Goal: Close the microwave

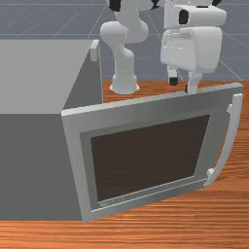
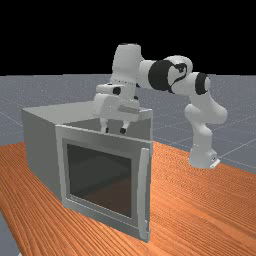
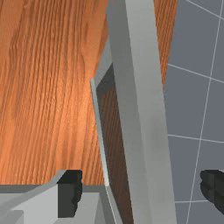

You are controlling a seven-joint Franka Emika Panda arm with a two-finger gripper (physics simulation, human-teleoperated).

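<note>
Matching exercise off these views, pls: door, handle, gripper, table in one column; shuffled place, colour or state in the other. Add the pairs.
1. door
2. handle
3. gripper
4. table

A. orange-brown
B. fingers apart, one to each side of the door's top edge
C. swung out, not closed
D. on the door's outer face, along the edge away from the hinge

Pairs: 1-C, 2-D, 3-B, 4-A
</note>
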